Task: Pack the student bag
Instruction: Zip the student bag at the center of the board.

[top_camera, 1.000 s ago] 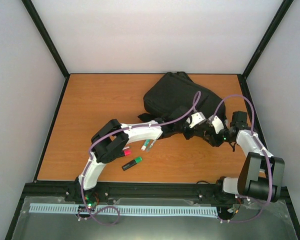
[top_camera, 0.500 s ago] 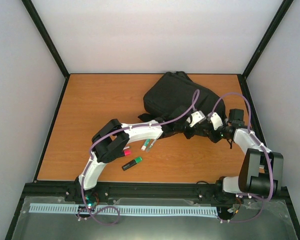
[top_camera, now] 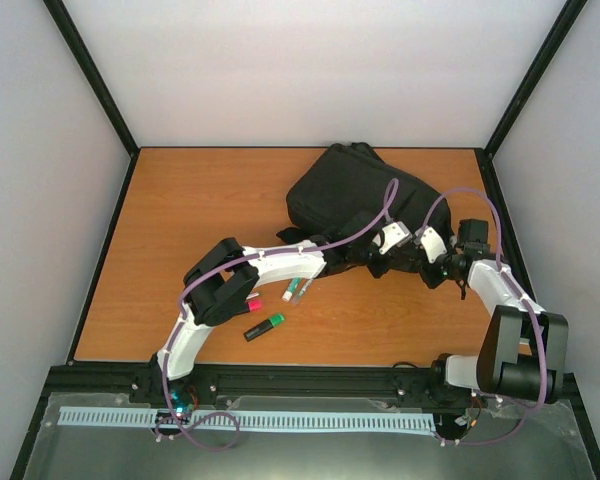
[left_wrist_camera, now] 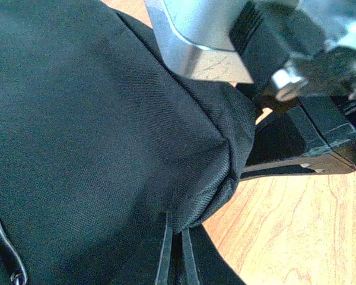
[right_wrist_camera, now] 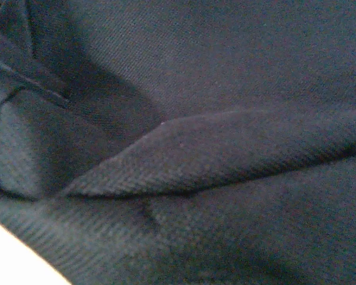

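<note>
The student bag lies flat on the wooden table, and both arms reach to its near right edge.

Left gripper: positioned at the bag's near edge, jaws closed to a narrow gap. The left wrist view is filled with the bag's black fabric and a rounded corner of the bag. Whether fabric is pinched between the jaws cannot be told.

Right gripper: positioned just right of the left gripper, against the bag's near right corner. The right wrist view shows only folded black fabric at close range, so its jaw state cannot be told.

At least four pens lie on the near left side of the bag, apart from it:
- a green-capped marker
- a pink-capped marker
- a white pen
- a grey pen
</note>
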`<state>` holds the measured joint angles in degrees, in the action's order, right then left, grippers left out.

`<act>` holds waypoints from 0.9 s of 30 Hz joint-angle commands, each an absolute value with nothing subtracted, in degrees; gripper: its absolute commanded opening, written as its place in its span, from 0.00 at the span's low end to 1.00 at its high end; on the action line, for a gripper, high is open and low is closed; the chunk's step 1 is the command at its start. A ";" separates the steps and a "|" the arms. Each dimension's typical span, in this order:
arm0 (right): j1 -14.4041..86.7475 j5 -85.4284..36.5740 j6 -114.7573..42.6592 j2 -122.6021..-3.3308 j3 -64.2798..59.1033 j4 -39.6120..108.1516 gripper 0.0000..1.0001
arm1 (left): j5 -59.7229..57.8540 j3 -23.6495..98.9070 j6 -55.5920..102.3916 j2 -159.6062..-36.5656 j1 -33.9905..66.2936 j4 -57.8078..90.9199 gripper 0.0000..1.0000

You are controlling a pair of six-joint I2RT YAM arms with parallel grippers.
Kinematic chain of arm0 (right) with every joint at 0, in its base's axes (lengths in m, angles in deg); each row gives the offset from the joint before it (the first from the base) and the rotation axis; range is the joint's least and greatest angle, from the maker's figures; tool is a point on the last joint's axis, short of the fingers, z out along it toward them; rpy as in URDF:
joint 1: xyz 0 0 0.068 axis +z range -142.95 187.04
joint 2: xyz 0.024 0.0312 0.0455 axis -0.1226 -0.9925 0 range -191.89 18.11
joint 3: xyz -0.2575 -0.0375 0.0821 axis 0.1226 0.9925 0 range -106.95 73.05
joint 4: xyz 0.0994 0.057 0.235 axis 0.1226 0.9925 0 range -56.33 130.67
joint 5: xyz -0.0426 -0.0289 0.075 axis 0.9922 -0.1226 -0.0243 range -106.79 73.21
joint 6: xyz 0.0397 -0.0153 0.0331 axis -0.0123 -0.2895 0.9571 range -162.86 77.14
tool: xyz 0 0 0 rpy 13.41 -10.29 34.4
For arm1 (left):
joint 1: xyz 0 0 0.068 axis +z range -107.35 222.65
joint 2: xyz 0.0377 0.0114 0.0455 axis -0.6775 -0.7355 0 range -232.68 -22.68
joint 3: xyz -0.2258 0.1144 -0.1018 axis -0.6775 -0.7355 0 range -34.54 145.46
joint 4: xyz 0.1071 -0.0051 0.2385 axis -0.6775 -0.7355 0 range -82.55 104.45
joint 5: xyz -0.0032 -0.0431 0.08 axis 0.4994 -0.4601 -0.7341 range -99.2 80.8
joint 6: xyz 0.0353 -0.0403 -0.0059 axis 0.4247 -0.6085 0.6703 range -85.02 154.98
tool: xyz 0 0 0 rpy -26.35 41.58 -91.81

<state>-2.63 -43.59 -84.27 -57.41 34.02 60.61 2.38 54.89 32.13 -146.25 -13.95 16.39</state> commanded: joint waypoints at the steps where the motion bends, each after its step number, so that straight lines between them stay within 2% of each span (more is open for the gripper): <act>1: -2.48 -42.24 -87.13 -55.65 34.64 63.73 0.08 | 1.75 55.87 31.19 -146.42 -13.34 19.20 0.01; 12: -2.78 -44.18 -89.43 -54.90 31.73 71.68 0.06 | 2.15 54.68 32.28 -146.02 -13.33 18.62 0.01; 16: -3.14 -40.60 -91.25 -54.68 30.22 73.53 0.05 | 3.01 54.20 32.93 -145.83 -13.33 17.38 0.01; 27: -11.60 -40.93 -98.26 -62.22 25.18 75.97 0.04 | 2.80 41.35 30.26 -137.70 -15.72 22.95 0.01</act>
<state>-8.73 -44.66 -95.88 -60.28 27.53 76.46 3.58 44.92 32.08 -142.31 -14.73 22.77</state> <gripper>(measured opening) 0.043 0.048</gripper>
